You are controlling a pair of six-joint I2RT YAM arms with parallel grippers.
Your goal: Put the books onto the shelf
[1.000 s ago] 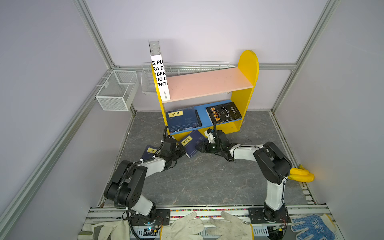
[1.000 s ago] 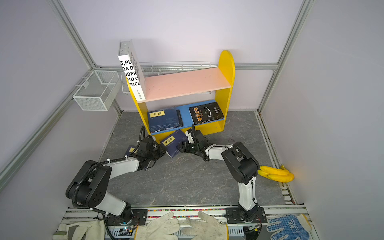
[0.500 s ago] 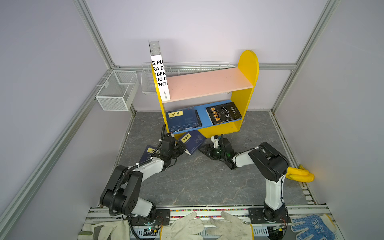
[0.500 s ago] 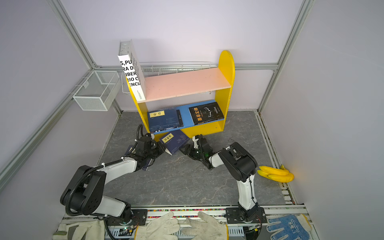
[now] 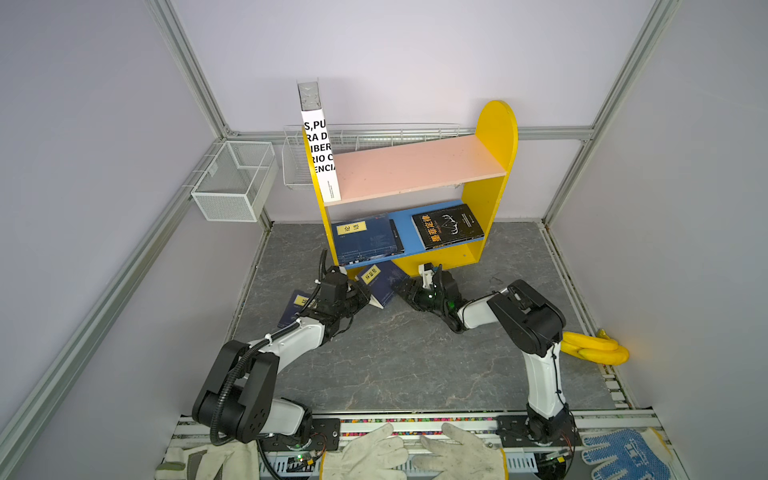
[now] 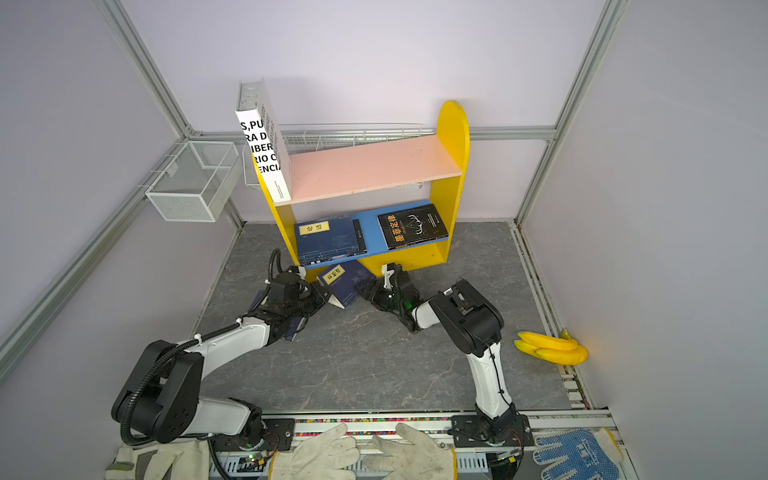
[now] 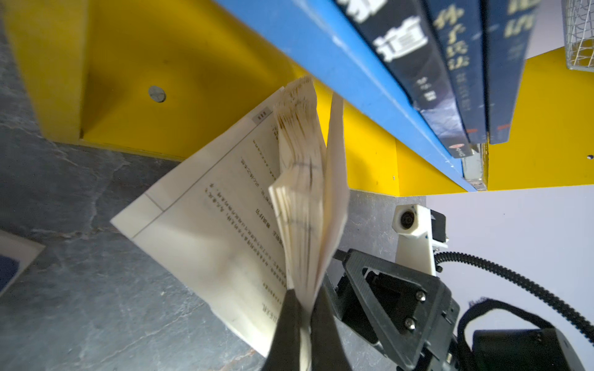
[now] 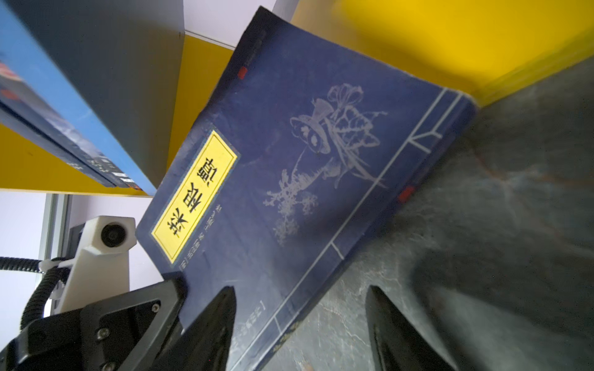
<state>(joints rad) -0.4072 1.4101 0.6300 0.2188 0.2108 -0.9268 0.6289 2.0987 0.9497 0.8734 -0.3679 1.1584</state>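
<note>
Books are the job here, and one navy book (image 5: 381, 282) (image 6: 343, 281) lies loose in front of the shelf (image 5: 494, 137) (image 6: 453, 133), tilted up off the grey, stone-patterned counter (image 5: 395, 357). Its long axis runs roughly near to far. The far end is tucked under the blue board (image 5: 405, 232) against the shelf's yellow foot, and the yellow title label points toward the arms. The matte cover (image 8: 305, 180) carries a pale line drawing and faces up and to the right. The spine edge sits low on the right.

On the left, the left tool (image 7: 305, 308) (image 5: 360, 297) is pressed together on a sheaf of the book's cream pages, which fan out, with one printed leaf hanging free. The right tool (image 8: 300, 290) (image 5: 405, 286) is spread, one finger over the cover and one over the counter; whether it touches is unclear.

A stack of navy books (image 5: 368, 239) and a black book (image 5: 446, 226) lie flat on the blue board. A white book (image 5: 320, 158) with bold black lettering stands at the left end of the pink board (image 5: 415, 166). Another navy book (image 5: 296, 309) lies on the counter, partly under the left arm. Wire baskets (image 5: 235, 180) hang far left, bananas (image 5: 594, 347) lie at the right, and gloves (image 5: 415, 453) lie along the near edge.
</note>
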